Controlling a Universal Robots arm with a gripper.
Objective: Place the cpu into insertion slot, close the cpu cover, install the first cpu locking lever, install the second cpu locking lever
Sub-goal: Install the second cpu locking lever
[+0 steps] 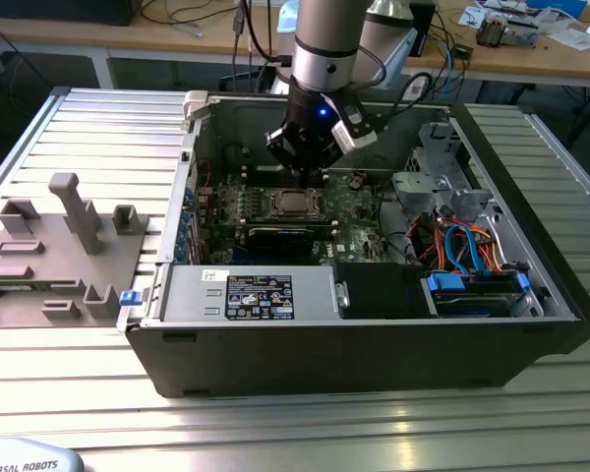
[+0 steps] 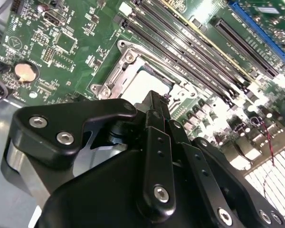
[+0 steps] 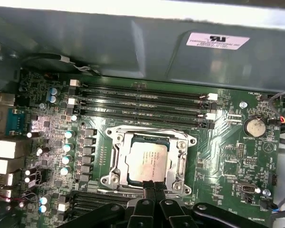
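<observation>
Exterior view: the gripper (image 1: 305, 177) hangs inside the open case (image 1: 374, 344) just above the cpu (image 1: 294, 204). First wrist view: the cpu (image 3: 146, 162) sits in its socket under the closed cover (image 3: 180, 164), fingers together at its edge.

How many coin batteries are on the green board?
1: the coin battery sits near the edge of the green board, away from the cpu. The gripper may hide more.

cpu (image 3: 147, 161): dull silver-grey metal top, matt | cpu cover (image 3: 183, 166): bright bare metal, shiny | gripper (image 3: 152, 184): black, smooth, semi-gloss, steel screws | motherboard (image 3: 228, 142): green, glossy | case (image 1: 374, 364): matt dark metal | table (image 1: 98, 128): ribbed aluminium
</observation>
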